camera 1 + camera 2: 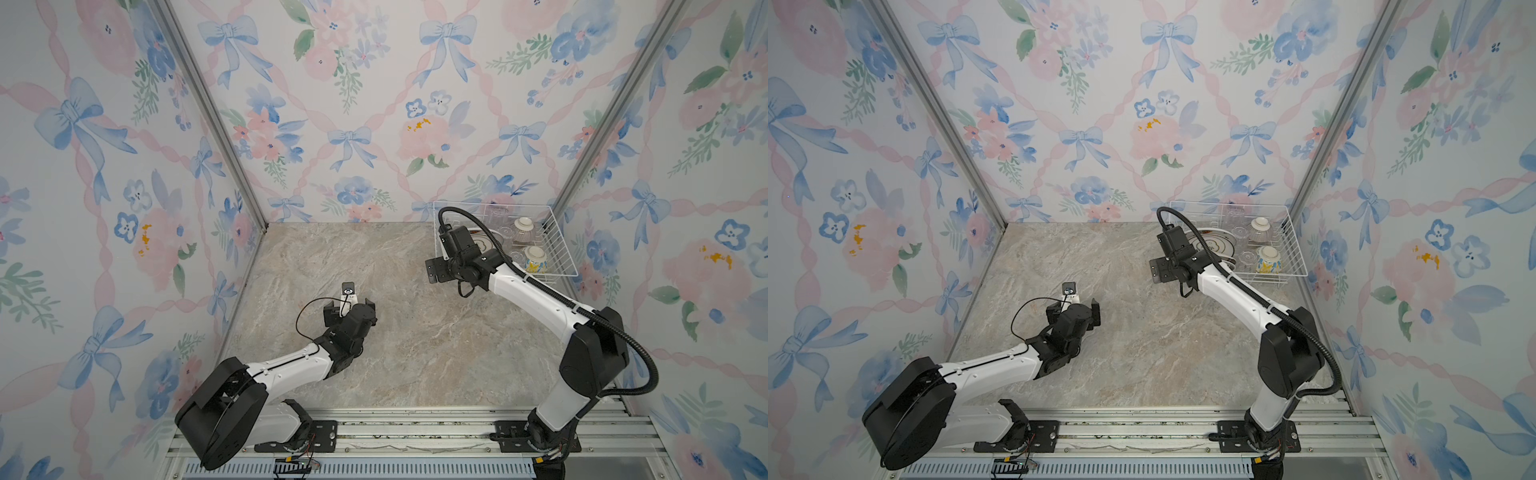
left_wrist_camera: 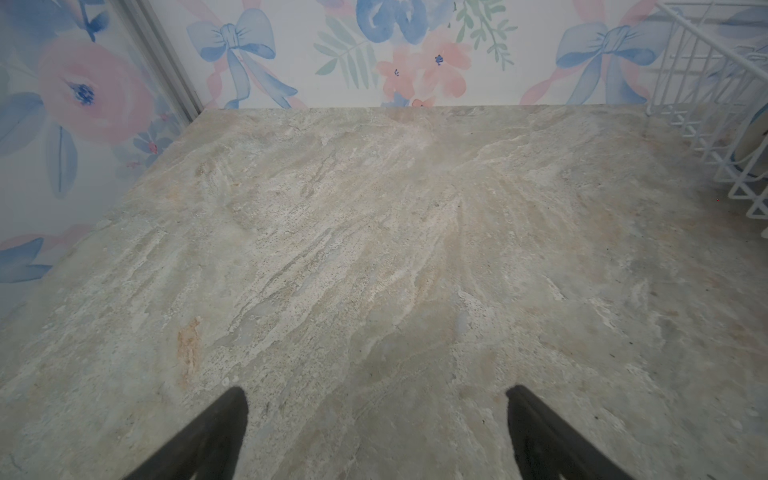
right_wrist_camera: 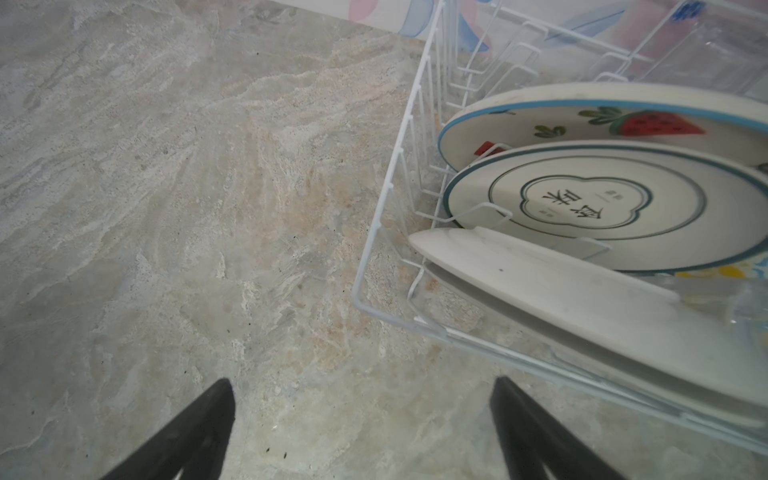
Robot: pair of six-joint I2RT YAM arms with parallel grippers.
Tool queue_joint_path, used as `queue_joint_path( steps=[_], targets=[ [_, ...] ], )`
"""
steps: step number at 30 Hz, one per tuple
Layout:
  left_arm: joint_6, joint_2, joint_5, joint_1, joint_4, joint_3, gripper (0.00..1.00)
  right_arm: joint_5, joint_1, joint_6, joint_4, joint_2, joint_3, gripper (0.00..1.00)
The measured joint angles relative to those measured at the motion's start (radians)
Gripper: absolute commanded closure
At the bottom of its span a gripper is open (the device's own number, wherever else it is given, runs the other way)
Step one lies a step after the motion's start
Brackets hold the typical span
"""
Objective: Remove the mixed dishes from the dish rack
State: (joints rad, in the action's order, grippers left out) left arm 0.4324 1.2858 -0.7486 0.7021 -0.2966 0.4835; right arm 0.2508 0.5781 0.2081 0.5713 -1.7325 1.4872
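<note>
The white wire dish rack (image 1: 557, 237) (image 1: 1295, 245) stands in the far right corner of the table. In the right wrist view a watermelon plate (image 3: 582, 124), a plate with Chinese characters (image 3: 602, 199) and a plain white plate (image 3: 561, 291) lean in its slots. A purple-striped bowl (image 1: 524, 230) and a yellow-blue floral bowl (image 1: 535, 258) sit upside down beside clear glass cups (image 1: 498, 216). My right gripper (image 1: 438, 255) (image 3: 362, 381) hangs open over bare table just outside the rack's left wall (image 3: 390, 195). Near the table's middle my left gripper (image 1: 350, 311) (image 2: 375, 390) is open and holds nothing.
The marble tabletop (image 1: 395, 332) is walled in by flowered panels on three sides. An aluminium rail (image 1: 415, 432) carrying both arm bases runs along the front edge. The rack's corner (image 2: 702, 83) shows at the edge of the left wrist view.
</note>
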Motion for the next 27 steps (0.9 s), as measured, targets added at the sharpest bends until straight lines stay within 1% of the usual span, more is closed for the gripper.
queue_joint_path(
  steps=[3,10,13,16,21,23,26,27],
  targets=[
    [0.011,0.032,0.028,0.002,0.006,0.000,0.02,-0.029,0.000,0.016,0.028,-0.053,0.036,0.09],
    [0.023,0.039,0.058,0.012,0.014,0.000,0.02,-0.059,-0.006,0.032,0.052,-0.139,0.136,0.13],
    [0.023,0.031,0.057,0.012,0.015,0.000,0.02,-0.068,-0.015,0.036,0.055,-0.166,0.170,0.19],
    [0.022,0.014,0.055,0.012,0.014,0.000,0.02,-0.083,-0.028,0.043,0.055,-0.215,0.216,0.27],
    [0.022,-0.013,0.050,0.012,0.014,0.000,0.02,-0.090,-0.048,0.047,0.056,-0.289,0.257,0.29],
    [0.022,-0.013,0.050,0.012,0.014,-0.001,0.02,-0.084,-0.051,0.047,0.065,-0.315,0.274,0.37],
    [0.022,-0.014,0.050,0.012,0.014,-0.002,0.02,-0.074,-0.053,0.039,0.073,-0.347,0.305,0.42],
    [0.022,-0.014,0.050,0.012,0.014,-0.002,0.02,-0.070,-0.053,0.036,0.073,-0.352,0.310,0.46]
  ],
)
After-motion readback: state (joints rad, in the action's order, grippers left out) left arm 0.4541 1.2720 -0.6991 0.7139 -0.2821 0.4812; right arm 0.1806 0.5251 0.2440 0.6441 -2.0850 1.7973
